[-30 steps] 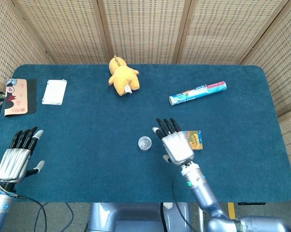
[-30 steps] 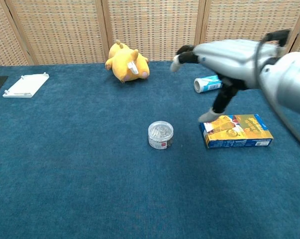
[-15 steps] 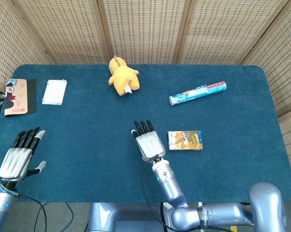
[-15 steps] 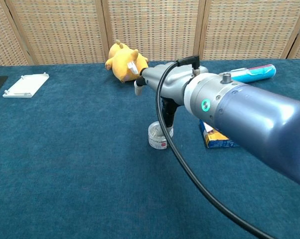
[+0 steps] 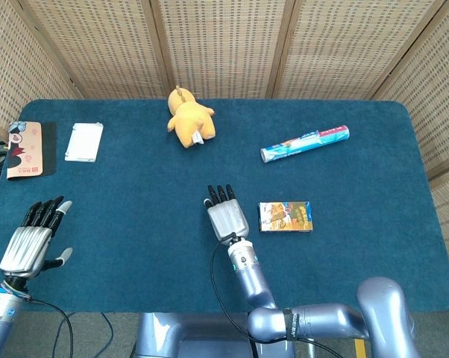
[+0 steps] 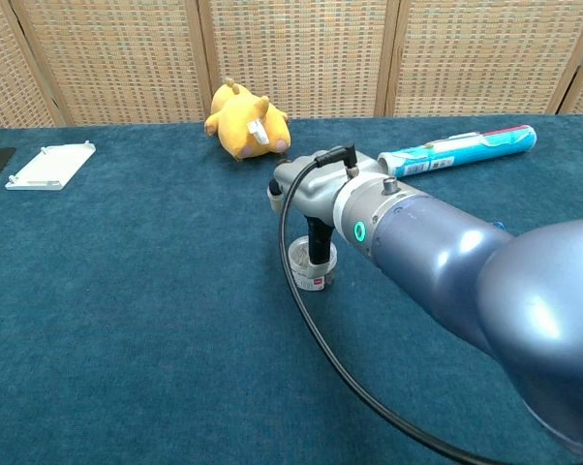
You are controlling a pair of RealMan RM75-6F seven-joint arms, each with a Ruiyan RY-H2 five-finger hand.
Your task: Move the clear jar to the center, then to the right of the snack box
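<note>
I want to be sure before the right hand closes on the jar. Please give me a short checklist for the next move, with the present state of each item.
1. Right hand is above the clear jar: ok, it hides the jar in the head view.
2. Jar is upright on the table: ok in the chest view.
3. Fingers already hold the jar: not yet, the hand is still open.
4. Space right of the snack box is free: ok.
5. Left hand is away, fingers apart: ok.
</note>
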